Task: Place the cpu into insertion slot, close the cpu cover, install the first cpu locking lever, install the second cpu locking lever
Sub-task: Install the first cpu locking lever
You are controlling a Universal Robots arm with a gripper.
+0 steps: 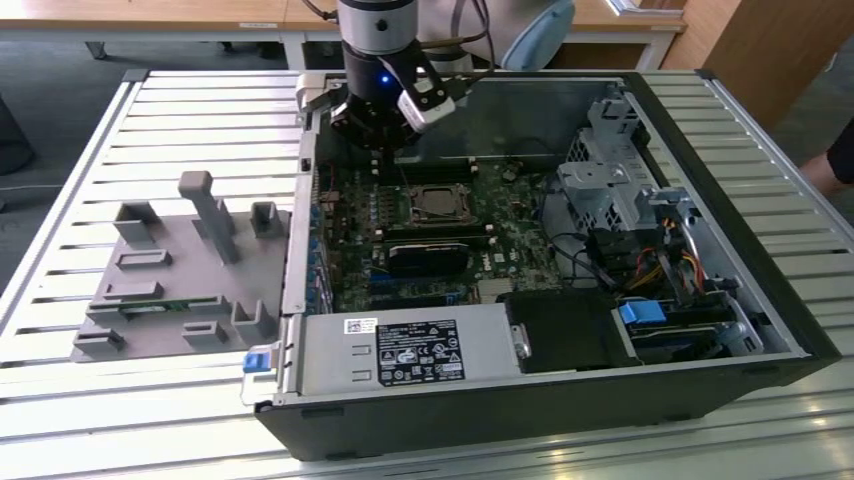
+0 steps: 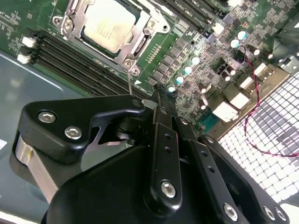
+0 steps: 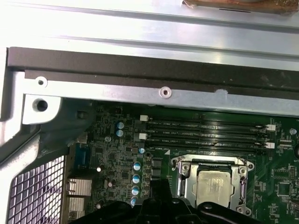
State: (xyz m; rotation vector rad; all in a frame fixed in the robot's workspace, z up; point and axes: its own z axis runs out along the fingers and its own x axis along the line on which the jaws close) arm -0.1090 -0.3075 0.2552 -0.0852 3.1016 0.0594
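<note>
Cpu (image 2: 108, 24), pale silver-beige square chip, lies flat in dark silver-rimmed insertion slot (image 1: 415, 205) on green board (image 3: 117, 158), silvery frame cpu cover (image 2: 140, 43) looks down round it. Jaws hover just beside, at socket's far side in exterior view; clenched shut on nothing. Chip square, no long axis, edges parallel w/ black memory slots (image 3: 205, 133).

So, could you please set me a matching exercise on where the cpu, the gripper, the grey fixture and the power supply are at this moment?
Things:
1. cpu
2. gripper
3. grey fixture
4. power supply

Places:
A. on the slatted table, outside the computer case
B. inside the case, along its edge nearest the exterior view's camera
C. above the green circuit board, near the cpu but not touching it
D. face up on the board, within a silvery metal frame

Pairs: 1-D, 2-C, 3-A, 4-B.
</note>
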